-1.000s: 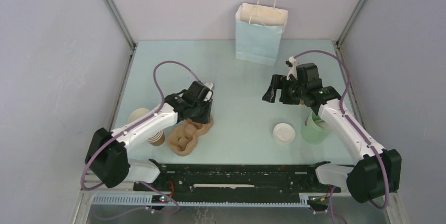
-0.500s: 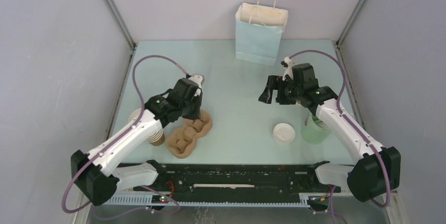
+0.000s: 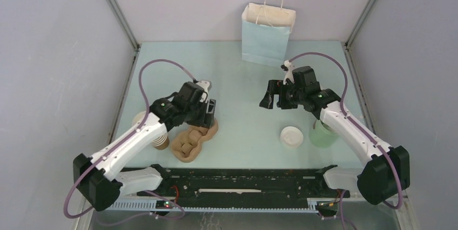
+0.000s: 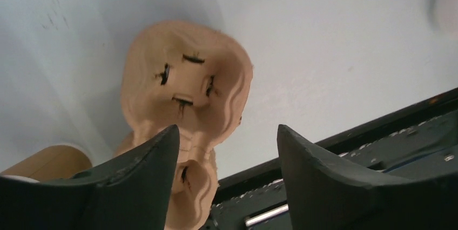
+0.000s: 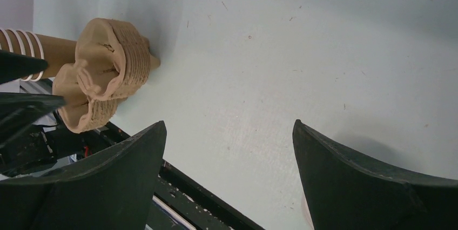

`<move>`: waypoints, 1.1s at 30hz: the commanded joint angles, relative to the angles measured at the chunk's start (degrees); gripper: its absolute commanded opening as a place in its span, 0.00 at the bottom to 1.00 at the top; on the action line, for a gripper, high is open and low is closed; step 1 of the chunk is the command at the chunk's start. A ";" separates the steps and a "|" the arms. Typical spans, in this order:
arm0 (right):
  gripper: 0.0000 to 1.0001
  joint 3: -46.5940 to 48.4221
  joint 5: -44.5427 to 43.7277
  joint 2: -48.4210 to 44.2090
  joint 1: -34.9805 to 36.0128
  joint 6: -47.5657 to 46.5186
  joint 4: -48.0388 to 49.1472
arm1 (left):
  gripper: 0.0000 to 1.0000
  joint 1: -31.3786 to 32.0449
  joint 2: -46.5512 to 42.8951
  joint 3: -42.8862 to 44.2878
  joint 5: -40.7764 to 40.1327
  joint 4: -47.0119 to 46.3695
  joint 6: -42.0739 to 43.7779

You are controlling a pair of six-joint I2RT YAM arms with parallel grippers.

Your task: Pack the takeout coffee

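Both arms have shifted vs 0.5 s ago. The left gripper [image 4: 228, 130] has risen and moved right, and is now over the far lobe of the pulp carrier stack [image 3: 193, 137]. The right gripper [image 5: 229, 123] has slid left toward table centre. Carriers, lid [image 3: 291, 136], pale green cup [image 3: 322, 135] and paper bag [image 3: 267, 35] sit as before.

Tools: left jaws are apart w/ nothing btwn them, hovering over a carrier pocket. Right jaws are wide apart and empty, above bare table.

Kraft paper cup [image 3: 139, 117]: at the left side of the table, left of the carriers and well apart from both grippers. The left forearm crosses just near-right of it. Ribbed pale rims of a nested cup stack [image 3: 160, 142] show on the forearm's near side, so I can't tell if this cup stands alone or tops that stack. The right wrist cam shows only stacked rims past the carriers.

Looks: brown kraft wall, pale round top, approx as wide as one carrier pocket. Contents can't be seen.

Handling (judgement): thin paper, v. light, and the wall dents under a hard pinch; it's prob. stiffest at the rolled rim. Best taken across the body just under the rim w/ a modest squeeze and kept upright. If nested, it may drag the next cup up w/ it. The taper should let it wedge into a pocket.
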State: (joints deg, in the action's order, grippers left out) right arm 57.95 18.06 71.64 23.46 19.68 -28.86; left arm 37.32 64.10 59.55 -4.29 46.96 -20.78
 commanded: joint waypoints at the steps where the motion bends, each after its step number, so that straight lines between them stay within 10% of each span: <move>1: 0.96 -0.12 -0.91 -0.10 0.52 0.54 1.31 | 0.74 -0.24 3.10 -3.42 2.69 1.47 2.84; 23: 0.95 -0.22 -2.07 0.13 0.56 -1.58 -0.65 | 0.39 -0.28 16.27 -1.70 6.71 -5.04 4.66; 33: 0.96 -0.65 -2.07 -0.09 0.57 -1.51 -0.69 | 0.37 -0.30 15.13 -2.00 10.85 -6.16 3.99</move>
State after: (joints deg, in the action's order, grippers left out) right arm 57.63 16.58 71.68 23.66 19.20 -29.89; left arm 37.30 80.75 56.01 3.46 42.98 -16.93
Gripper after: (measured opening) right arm 0.956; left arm 0.376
